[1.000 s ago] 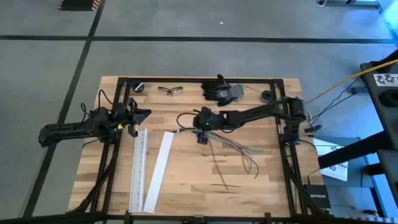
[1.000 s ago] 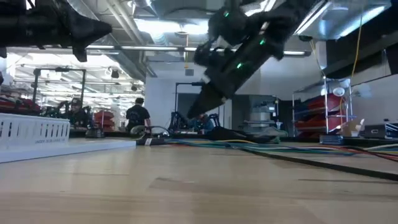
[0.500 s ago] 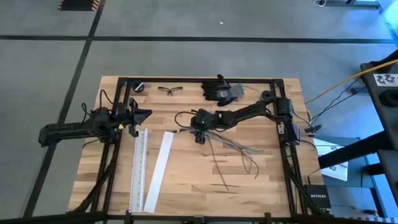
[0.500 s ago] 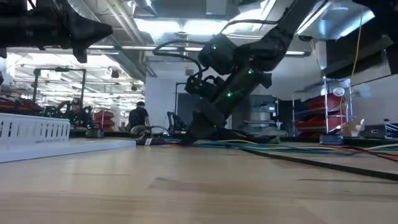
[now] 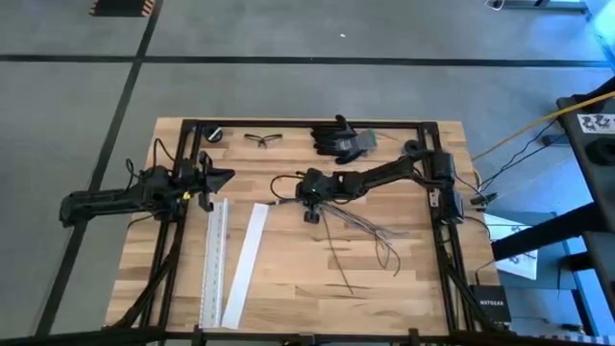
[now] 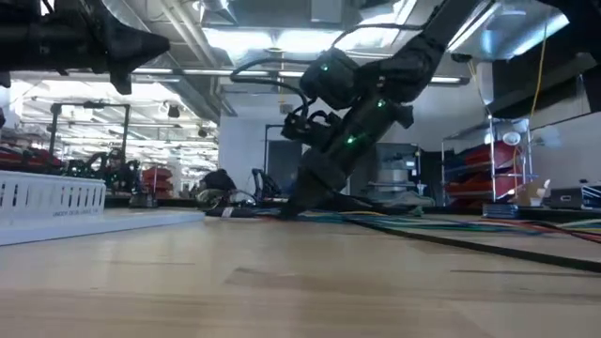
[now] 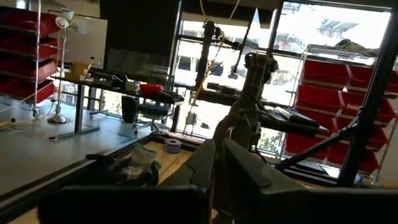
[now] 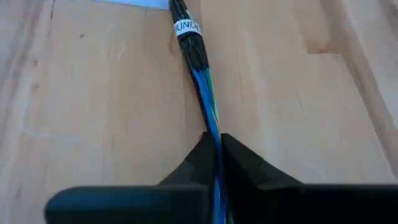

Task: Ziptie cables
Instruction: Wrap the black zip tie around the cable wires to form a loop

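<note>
The cables (image 5: 357, 227) lie on the wooden table right of centre. They are thin dark and grey wires whose near ends splay apart. In the right wrist view, blue and green wires (image 8: 204, 93) run into a black sleeve with a white label (image 8: 186, 28). My right gripper (image 5: 302, 198) has its fingertips down at the table (image 6: 299, 205) and is shut on the wires close to that sleeved end. My left gripper (image 5: 223, 178) waits shut at the table's left, above the surface, holding nothing (image 7: 217, 163). My right gripper pinches the blue and green wires (image 8: 214, 142) between its two fingertips, a short way behind the labelled black sleeve. The fingers slant down from the table's right and lie along the wires. The bundle lies on the table on both sides of the grip.
Two long white channel strips (image 5: 213, 259) (image 5: 247, 258) lie near the left gripper. Black gloves (image 5: 339, 140), safety glasses (image 5: 262, 139) and a small roll (image 5: 215, 134) sit along the far edge. A black frame (image 5: 307, 123) borders the work area.
My right gripper has come down onto the table and a little toward the left edge. It has shut on the cables near their sleeved end. The cables have stayed lying where they were.
</note>
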Available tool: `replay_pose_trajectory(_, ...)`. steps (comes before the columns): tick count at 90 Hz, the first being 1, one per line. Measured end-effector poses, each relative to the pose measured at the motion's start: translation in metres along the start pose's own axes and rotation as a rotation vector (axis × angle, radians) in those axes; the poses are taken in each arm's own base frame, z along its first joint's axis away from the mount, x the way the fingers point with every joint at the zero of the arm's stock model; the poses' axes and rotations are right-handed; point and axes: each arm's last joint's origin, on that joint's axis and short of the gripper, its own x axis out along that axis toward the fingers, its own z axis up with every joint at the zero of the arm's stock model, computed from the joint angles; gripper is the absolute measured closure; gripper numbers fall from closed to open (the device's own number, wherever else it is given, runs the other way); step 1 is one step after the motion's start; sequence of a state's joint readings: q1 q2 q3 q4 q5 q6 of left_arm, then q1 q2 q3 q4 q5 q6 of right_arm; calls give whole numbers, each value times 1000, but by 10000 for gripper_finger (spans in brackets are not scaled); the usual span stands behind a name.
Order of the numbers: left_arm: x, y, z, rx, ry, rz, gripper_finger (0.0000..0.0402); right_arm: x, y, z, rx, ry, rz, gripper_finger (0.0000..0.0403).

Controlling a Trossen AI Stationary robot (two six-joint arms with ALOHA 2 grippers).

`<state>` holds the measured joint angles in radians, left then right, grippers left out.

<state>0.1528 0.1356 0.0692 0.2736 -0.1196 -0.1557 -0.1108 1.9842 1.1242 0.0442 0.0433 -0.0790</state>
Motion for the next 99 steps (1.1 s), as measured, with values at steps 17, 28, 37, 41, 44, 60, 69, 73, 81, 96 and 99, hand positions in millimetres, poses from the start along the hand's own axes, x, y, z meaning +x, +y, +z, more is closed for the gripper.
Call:
replay_pose_trajectory(17,0,0,0,-1,-1,0,386,-53,-7,26,0,-49,-90,401)
replay_pose_trajectory(28,0,0,0,-1,0,0,386,-92,-10,35,4,-51,-112,402)
replay_pose_trajectory(37,0,0,0,-1,0,0,386,-123,-12,35,35,-18,-110,402)
replay_pose_trajectory(41,0,0,0,-1,0,0,386,-133,-12,32,53,22,-114,402)
replay_pose_trajectory(44,0,0,0,-1,0,0,386,-141,-12,29,70,48,-128,402)
replay_pose_trajectory(60,0,0,0,-1,0,0,386,-161,-14,6,114,161,-200,402)
replay_pose_trajectory(69,0,0,0,-1,0,0,386,-150,-12,-11,144,143,-202,403)
replay_pose_trajectory(73,0,0,0,-1,0,0,386,-142,-11,-19,152,129,-203,403)
replay_pose_trajectory(81,0,0,0,-1,2,0,386,-125,-9,-35,162,75,-215,400)
replay_pose_trajectory(96,0,0,0,-4,0,0,386,-115,-20,-45,274,71,-280,352)
replay_pose_trajectory(99,0,0,0,-8,0,0,386,-117,-23,-43,303,88,-273,335)
